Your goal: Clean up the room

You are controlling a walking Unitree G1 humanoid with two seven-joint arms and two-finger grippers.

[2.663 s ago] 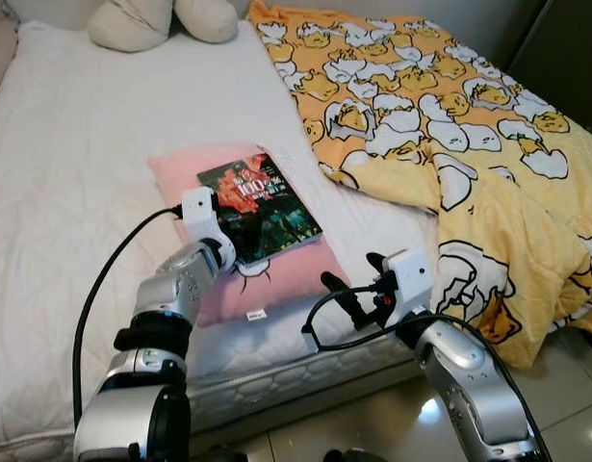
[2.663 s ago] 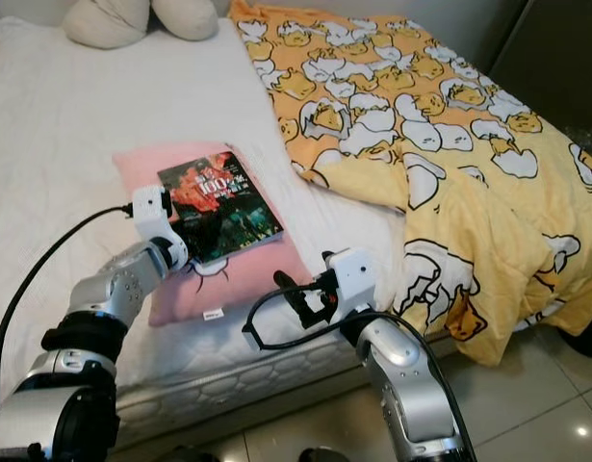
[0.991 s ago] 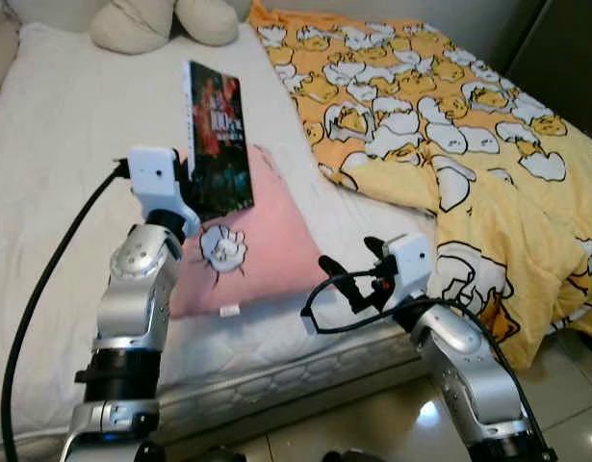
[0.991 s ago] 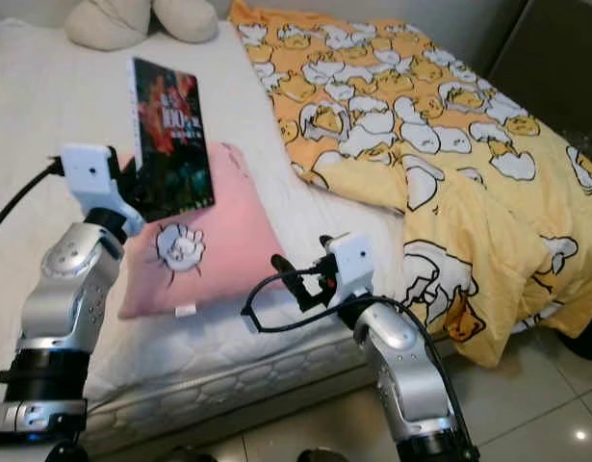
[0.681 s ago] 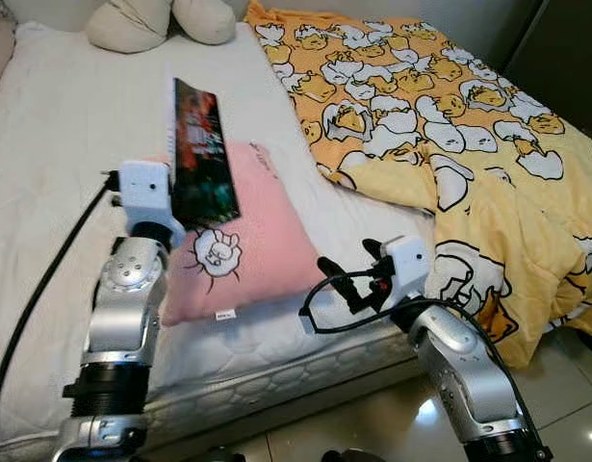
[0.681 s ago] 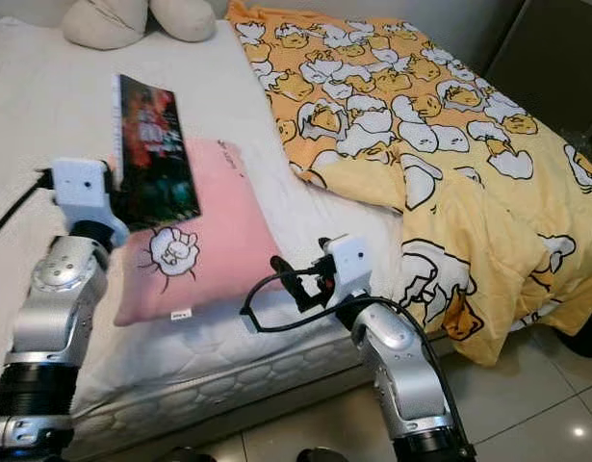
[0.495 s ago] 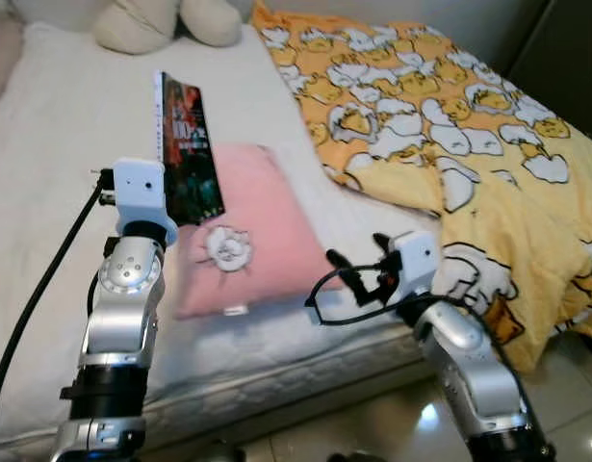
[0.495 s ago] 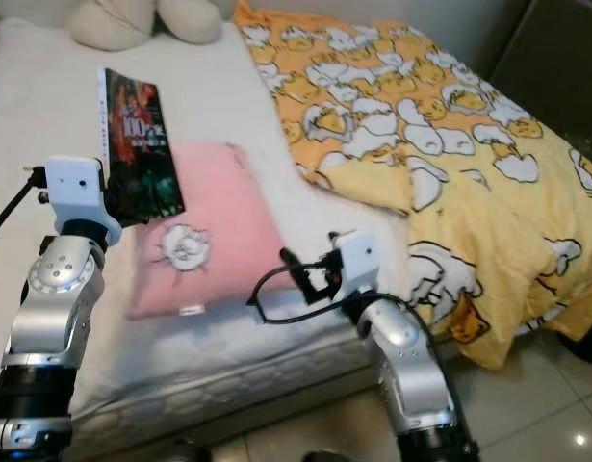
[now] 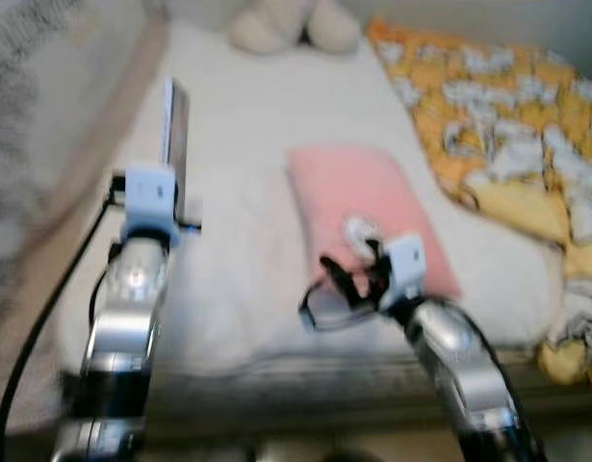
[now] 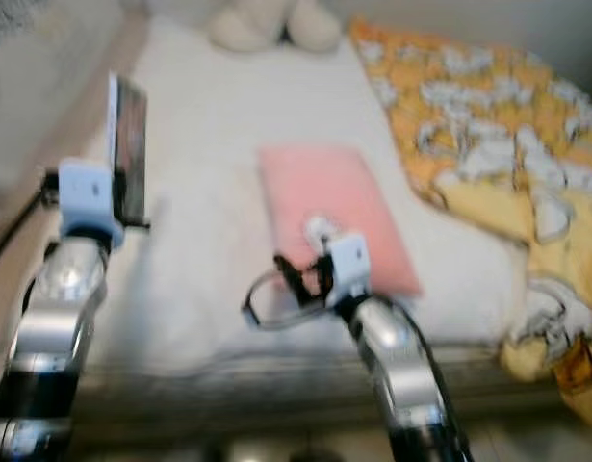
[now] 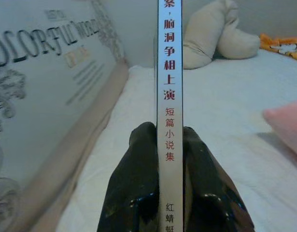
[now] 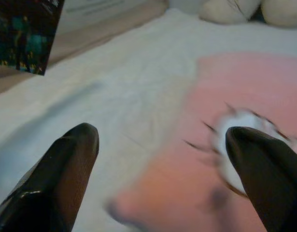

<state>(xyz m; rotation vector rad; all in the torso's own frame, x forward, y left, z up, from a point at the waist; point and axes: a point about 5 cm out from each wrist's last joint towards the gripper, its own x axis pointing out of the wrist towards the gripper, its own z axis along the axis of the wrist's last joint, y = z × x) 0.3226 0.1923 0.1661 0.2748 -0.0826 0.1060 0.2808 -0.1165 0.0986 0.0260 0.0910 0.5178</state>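
Note:
A dark-covered book (image 9: pixel 173 120) stands upright and edge-on above the white bed (image 9: pixel 233 250), left of the pink pillow (image 9: pixel 363 207). My left gripper (image 11: pixel 168 140) is shut on the book's lower spine (image 11: pixel 169 72), one black finger (image 11: pixel 138 169) on each side. Over the pillow's near edge hovers my right gripper (image 9: pixel 351 274), open with nothing between its fingers (image 12: pixel 73 154). The head views are blurred.
A yellow patterned blanket (image 9: pixel 507 106) covers the bed's right side and hangs off its near corner. Cream plush cushions (image 9: pixel 286 24) lie at the head of the bed. A pale panel with lettering (image 11: pixel 42 72) runs along the bed's left side.
The left gripper lifted the book off the pink pillow and turned it upright, then carried it left. The camera has swung left and the picture has blurred. The right gripper stays open.

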